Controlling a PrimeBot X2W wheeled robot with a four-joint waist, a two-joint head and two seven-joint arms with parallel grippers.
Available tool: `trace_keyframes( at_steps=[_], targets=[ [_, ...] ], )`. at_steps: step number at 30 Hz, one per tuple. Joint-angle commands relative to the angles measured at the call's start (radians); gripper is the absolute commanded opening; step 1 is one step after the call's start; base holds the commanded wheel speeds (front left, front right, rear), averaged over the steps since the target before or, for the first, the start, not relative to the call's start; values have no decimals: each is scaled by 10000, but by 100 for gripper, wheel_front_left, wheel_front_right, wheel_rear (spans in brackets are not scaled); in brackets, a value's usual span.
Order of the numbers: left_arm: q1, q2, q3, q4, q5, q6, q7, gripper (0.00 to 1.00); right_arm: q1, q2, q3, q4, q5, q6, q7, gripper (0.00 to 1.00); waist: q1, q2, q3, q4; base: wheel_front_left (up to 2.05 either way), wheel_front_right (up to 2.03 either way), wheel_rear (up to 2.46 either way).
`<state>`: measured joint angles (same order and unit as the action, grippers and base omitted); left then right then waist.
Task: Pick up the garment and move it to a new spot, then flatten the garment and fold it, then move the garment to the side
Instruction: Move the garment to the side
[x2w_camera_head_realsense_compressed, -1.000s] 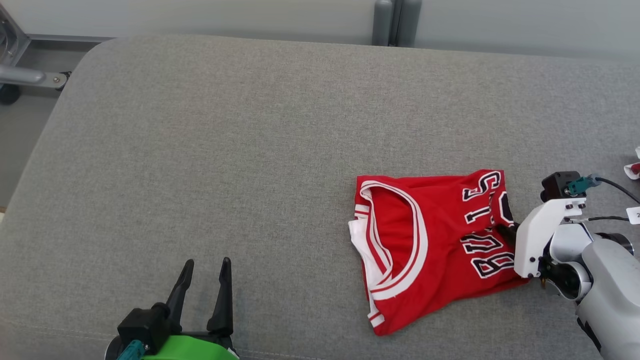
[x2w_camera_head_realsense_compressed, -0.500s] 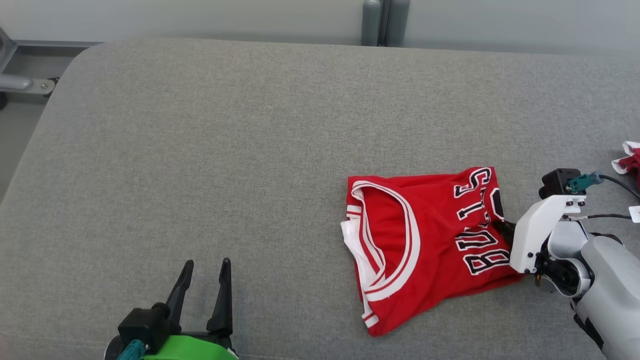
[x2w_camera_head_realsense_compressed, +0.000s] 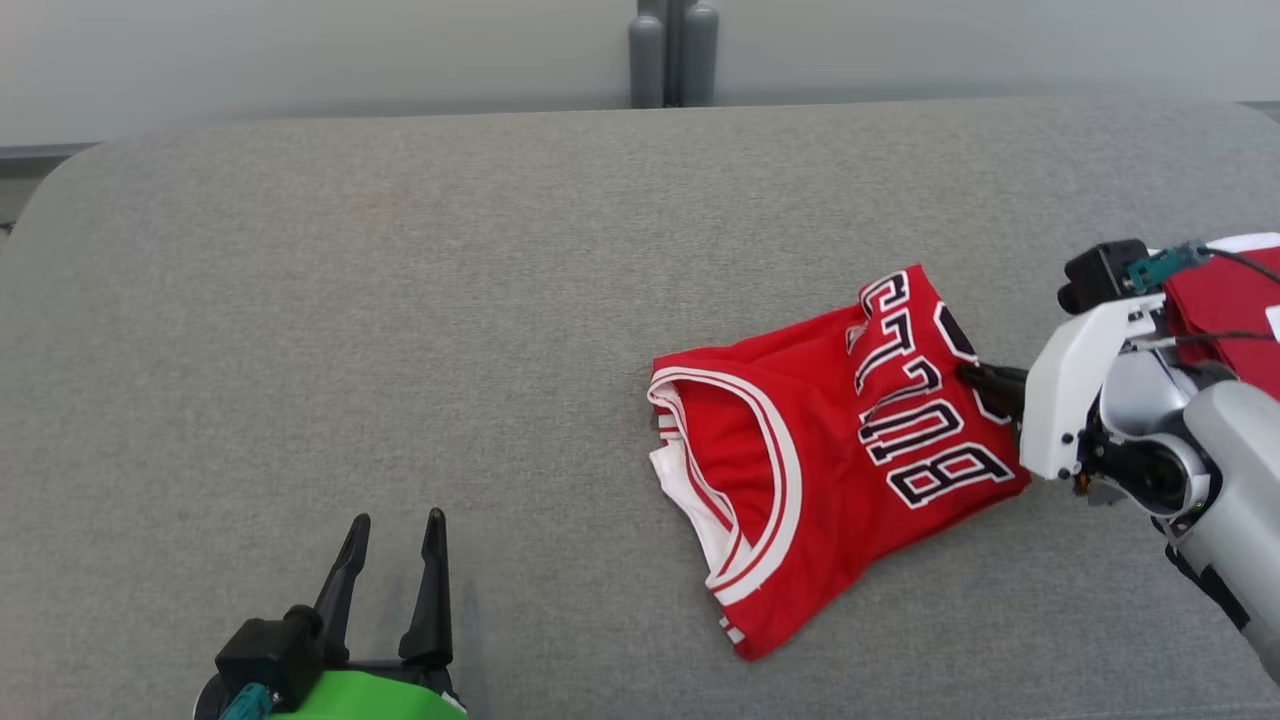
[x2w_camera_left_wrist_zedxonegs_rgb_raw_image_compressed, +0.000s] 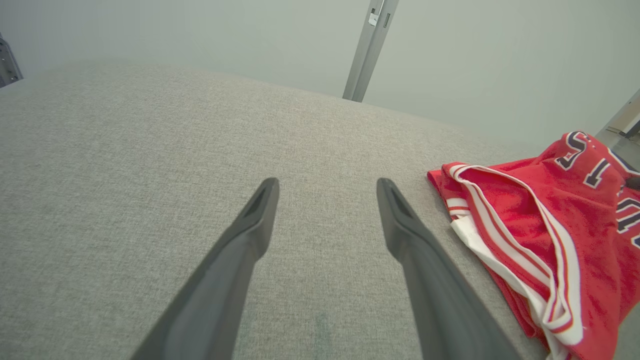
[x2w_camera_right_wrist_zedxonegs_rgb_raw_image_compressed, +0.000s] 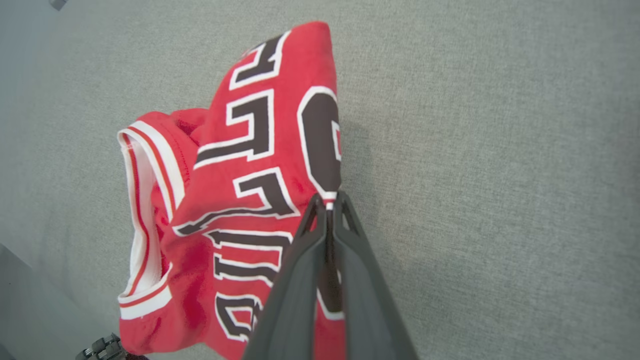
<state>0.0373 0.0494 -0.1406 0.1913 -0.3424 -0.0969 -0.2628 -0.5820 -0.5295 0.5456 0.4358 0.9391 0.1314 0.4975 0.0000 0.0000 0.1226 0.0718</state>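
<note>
One red garment (x2w_camera_head_realsense_compressed: 800, 480) lies folded on the grey table (x2w_camera_head_realsense_compressed: 400, 300), right of centre. Its lettered edge is pinched between the closed fingers of the right hand (x2w_camera_right_wrist_zedxonegs_rgb_raw_image_compressed: 328, 201), a hold judged suited to dragging it aside. The left hand (x2w_camera_head_realsense_compressed: 397, 520) is held wide open and empty near the front edge. A second red cloth (x2w_camera_head_realsense_compressed: 1225, 300) is seen at the far right.

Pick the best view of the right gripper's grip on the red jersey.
Right wrist view: the right gripper pinches the red jersey's edge, shut. Head view shows it small, side-on; left wrist view shows the collar end.
</note>
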Motion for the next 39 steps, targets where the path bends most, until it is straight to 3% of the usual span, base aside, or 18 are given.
trace_keyframes(
  at_steps=[1,5,13,24,39],
  targets=[
    [20,23,31,-90,-29,12,-21,100,-341,-166,64,-267,63,-15,109,0,0,0,17,-821,0,0,0],
    [-364,24,85,-141,200,-68,-21,100,-1211,-407,263,-989,36,-15,616,0,0,0,289,-1872,0,0,0],
    [-1053,26,-28,-138,425,-175,-11,100,-2249,-907,-108,-1010,-214,-15,1204,0,0,0,913,-2563,0,0,0],
    [-1542,27,-119,-28,667,-279,-11,100,-3276,-1170,-1562,-453,-651,-14,1237,0,0,0,1726,-2466,0,0,0],
    [-1831,29,60,84,1230,-339,-10,100,-4378,-1447,-3815,1093,-1867,-14,2485,0,0,0,2314,-1864,0,0,0]
  ],
)
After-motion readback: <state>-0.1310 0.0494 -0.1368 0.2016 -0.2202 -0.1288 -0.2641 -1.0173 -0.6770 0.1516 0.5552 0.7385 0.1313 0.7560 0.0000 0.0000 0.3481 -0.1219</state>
